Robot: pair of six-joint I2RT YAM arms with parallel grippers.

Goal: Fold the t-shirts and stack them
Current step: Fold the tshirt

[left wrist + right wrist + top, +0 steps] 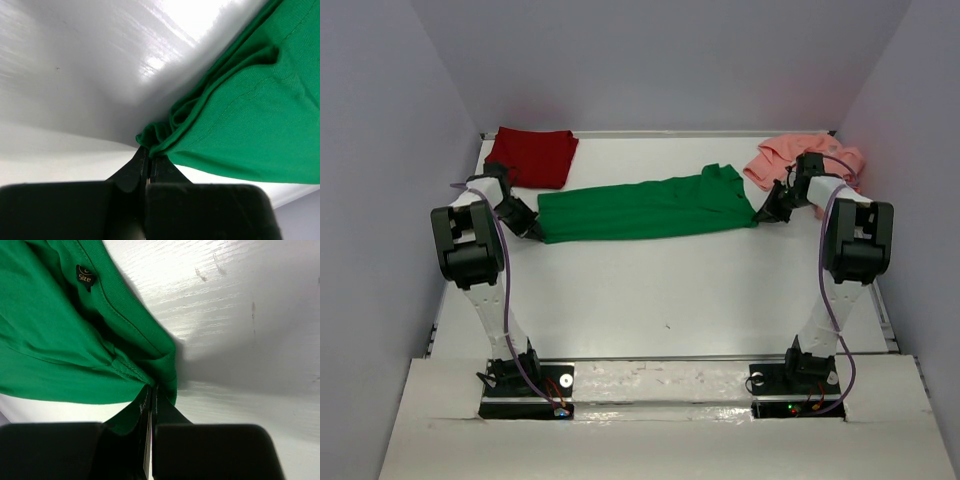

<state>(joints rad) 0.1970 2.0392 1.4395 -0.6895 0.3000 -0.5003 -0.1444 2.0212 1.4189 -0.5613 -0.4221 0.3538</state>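
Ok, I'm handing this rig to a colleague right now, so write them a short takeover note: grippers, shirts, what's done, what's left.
Left gripper: shut on the left end of the green t-shirt.
Right gripper: shut on its right end, by the collar.
The green t-shirt is a long band stretched between them across the table.
Dark red t-shirt: far left corner, looks folded.
Salmon pink t-shirt: crumpled, far right corner.
Left: finish folding green, fold pink, stack all three.

The top camera is looking down from over the near edge at the whole desk (670, 290); both wrist cameras are closely facing opposite ends of the green t-shirt (645, 210).
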